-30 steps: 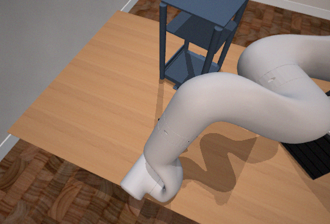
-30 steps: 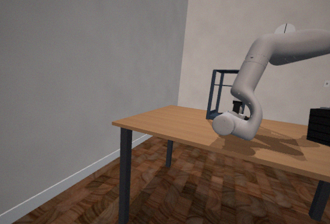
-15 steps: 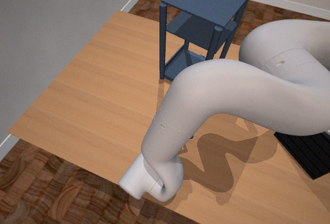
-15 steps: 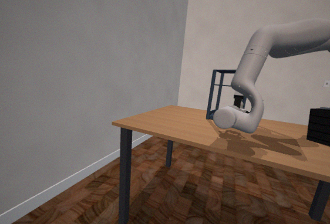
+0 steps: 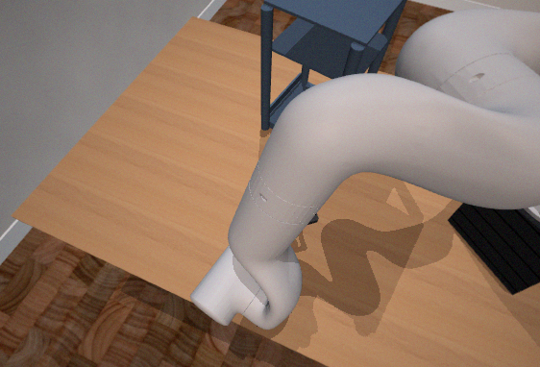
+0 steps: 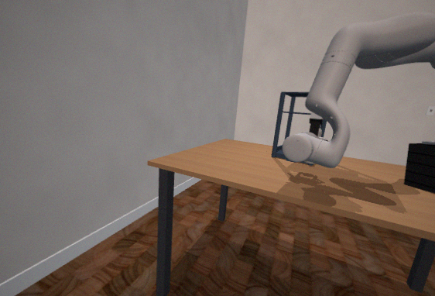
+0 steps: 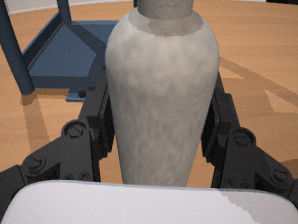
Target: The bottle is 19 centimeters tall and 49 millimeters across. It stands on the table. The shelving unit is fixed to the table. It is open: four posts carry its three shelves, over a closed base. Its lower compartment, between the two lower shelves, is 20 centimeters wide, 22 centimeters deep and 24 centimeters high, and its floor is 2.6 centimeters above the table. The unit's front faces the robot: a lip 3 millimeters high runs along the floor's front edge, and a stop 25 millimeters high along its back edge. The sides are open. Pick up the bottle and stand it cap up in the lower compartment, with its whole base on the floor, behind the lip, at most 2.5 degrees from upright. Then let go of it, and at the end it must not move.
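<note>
A pale grey bottle (image 7: 161, 90) with a wide body and a short capped neck is upright right in front of the wrist camera. My gripper (image 7: 159, 87) is shut on the bottle, with its black fingers pressed to both sides of the body. The bottle's base is hidden below the gripper body. In the top view the arm hides the bottle and the fingers. In the exterior view only a dark top (image 6: 314, 125) shows above the wrist. The blue shelving unit (image 5: 265, 72) (image 6: 279, 124) (image 7: 61, 56) stands beyond the bottle, a little to the left in the wrist view.
The wooden table (image 5: 145, 159) (image 6: 221, 159) carries everything but the bottle, which my gripper holds above it. A black block (image 5: 501, 250) (image 6: 426, 166) sits under the arm's base at the right. The white arm arches over the table between the base and the shelving unit. The table's near edge lies close to the wrist.
</note>
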Tool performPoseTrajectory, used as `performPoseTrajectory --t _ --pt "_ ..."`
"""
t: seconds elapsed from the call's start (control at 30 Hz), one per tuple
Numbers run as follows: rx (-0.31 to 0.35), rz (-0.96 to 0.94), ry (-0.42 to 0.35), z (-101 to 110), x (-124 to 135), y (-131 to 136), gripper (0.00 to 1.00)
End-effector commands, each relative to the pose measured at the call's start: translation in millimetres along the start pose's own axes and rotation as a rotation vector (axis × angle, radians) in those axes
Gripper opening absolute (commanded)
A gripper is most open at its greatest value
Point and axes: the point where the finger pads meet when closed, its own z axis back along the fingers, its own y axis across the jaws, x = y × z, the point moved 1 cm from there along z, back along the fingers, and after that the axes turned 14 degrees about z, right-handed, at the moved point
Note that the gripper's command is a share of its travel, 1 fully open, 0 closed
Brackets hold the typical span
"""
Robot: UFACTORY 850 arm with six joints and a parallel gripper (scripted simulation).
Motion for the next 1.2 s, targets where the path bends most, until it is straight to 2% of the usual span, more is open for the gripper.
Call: performPoseTrajectory --t 0.0,0.6,0.97,1.17 --pt "0.000 -0.002 -0.001 1 -1 0 0.00" --pt "0.000 -0.002 -0.001 -3 -1 0 0.00" --pt "0.000 -0.002 -0.001 -16 -1 0 0.00" --pt "0.000 -0.002 -0.001 -31 -1 0 0.00"
